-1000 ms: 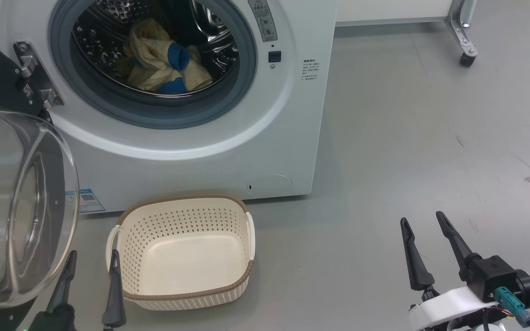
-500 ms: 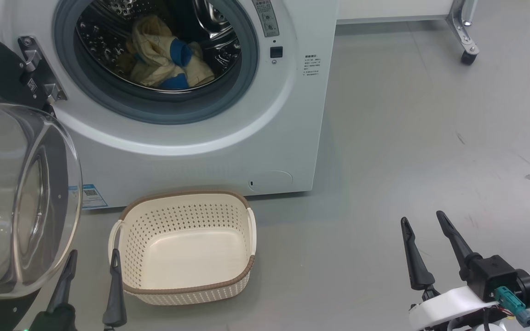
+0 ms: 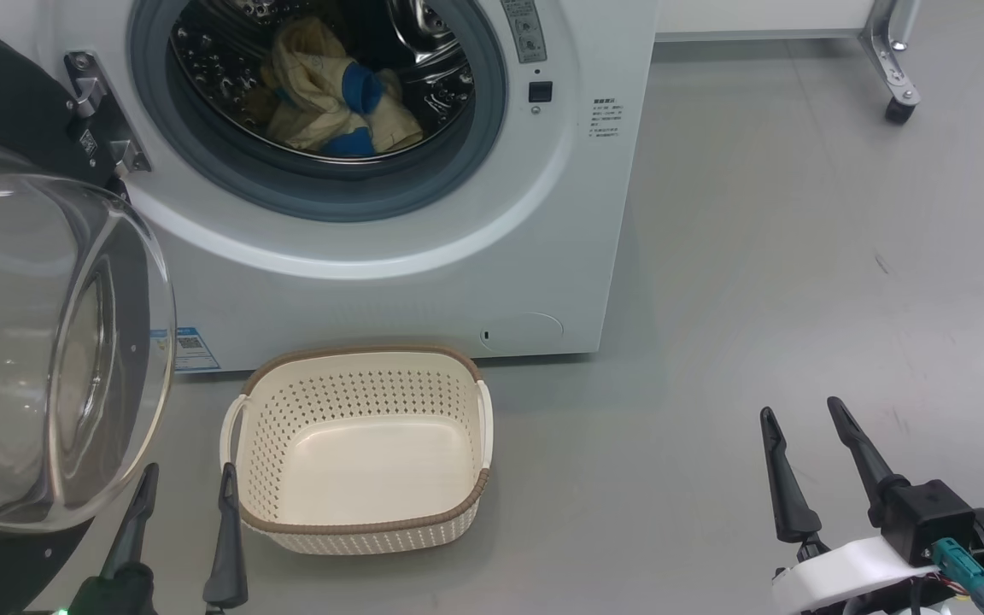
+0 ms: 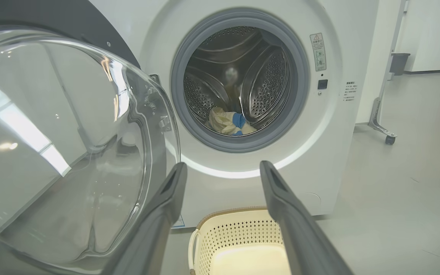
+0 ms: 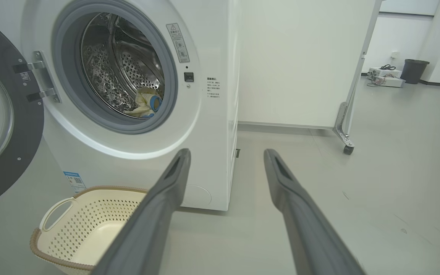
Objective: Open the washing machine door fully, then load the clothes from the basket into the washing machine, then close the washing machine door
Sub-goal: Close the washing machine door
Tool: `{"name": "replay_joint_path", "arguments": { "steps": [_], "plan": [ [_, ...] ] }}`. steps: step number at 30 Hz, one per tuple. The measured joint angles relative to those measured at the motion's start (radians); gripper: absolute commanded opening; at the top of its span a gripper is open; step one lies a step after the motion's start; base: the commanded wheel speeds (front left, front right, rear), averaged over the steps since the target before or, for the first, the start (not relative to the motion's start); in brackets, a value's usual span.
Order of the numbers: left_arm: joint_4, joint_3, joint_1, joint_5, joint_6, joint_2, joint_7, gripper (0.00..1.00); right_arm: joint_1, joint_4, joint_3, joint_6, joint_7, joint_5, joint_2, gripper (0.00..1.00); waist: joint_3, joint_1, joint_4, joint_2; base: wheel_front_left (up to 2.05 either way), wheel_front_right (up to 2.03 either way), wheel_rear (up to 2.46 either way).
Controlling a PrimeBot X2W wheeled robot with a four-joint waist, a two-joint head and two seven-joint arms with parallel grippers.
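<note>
As the door (image 3: 39,333) hangs open, glass (image 3: 5,256) bulges rightward.

A bare test lab: plain grey floor (image 3: 799,256), wheeled white partition (image 5: 300,61), washing machine (image 3: 389,299) standing free.

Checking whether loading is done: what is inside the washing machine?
The clothes lie bunched at the bottom of the washing machine, cream with blue patches. Anything beneath the bundle is covered, so their number is unclear.

Clothes (image 3: 331,101) lying in the washer (image 3: 407,295) drum (image 3: 206,81). Door (image 3: 39,342) hanging open at washer's left. Basket (image 3: 355,395) sitting on floor (image 3: 714,325) just before washer, right of door.
</note>
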Motion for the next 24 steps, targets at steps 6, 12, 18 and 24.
{"name": "replay_joint_path", "arguments": {
  "steps": [6,12,18,24],
  "plan": [
    [-0.006,-0.006,-0.001,0.0,0.0,0.0,0.001,1.0,0.0,-0.013,-0.006,-0.001,0.0,0.0,-0.011,1.0,0.006,0.0,0.04,0.0,0.0,0.0,0.0],
    [-0.004,-0.007,-0.002,0.0,0.0,-0.001,0.001,1.0,0.0,-0.015,-0.007,-0.001,0.0,0.0,-0.017,1.0,0.012,0.0,0.098,0.0,0.0,0.0,0.0],
    [0.001,-0.009,-0.002,0.0,0.001,-0.005,0.001,1.0,0.0,-0.018,-0.006,0.001,0.003,0.0,-0.021,1.0,0.013,0.0,0.17,0.0,0.0,0.0,0.0],
    [0.009,-0.01,-0.001,0.0,0.009,-0.005,0.001,1.0,0.0,-0.017,0.0,0.002,0.005,0.001,-0.023,1.0,0.01,0.0,0.25,0.0,0.0,0.0,0.0]
  ]
}}
